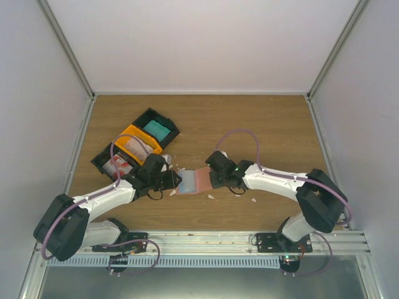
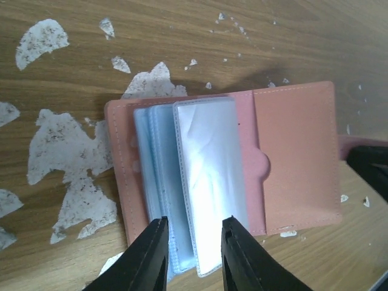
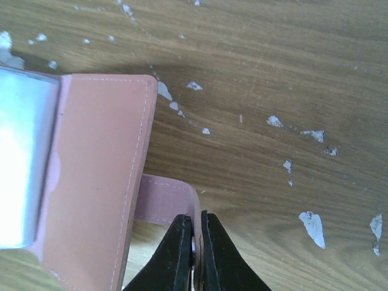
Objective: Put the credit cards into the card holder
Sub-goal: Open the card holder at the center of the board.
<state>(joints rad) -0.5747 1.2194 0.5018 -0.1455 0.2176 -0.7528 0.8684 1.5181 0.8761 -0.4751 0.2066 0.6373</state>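
The salmon-pink card holder (image 1: pixel 199 181) lies open on the table between my two grippers. In the left wrist view the holder (image 2: pixel 297 151) shows its clear plastic sleeves (image 2: pixel 209 163) fanned up. My left gripper (image 2: pixel 194 221) is open, its jaws standing either side of the sleeves' near edge. My right gripper (image 3: pixel 196 217) is shut on the holder's closing strap (image 3: pixel 163 199), beside the holder's cover (image 3: pixel 97 170). A teal card (image 1: pixel 156 129) lies in a black bin. Pale cards (image 1: pixel 136 145) lie in the orange bin. A red card (image 1: pixel 117 167) lies in another black bin.
The black bin (image 1: pixel 168 124), the orange bin (image 1: pixel 129 132) and a second black bin (image 1: pixel 101 161) sit in a row at the back left, behind my left arm. Small white scraps (image 2: pixel 66 151) dot the wood around the holder. Metal rails and walls edge the table.
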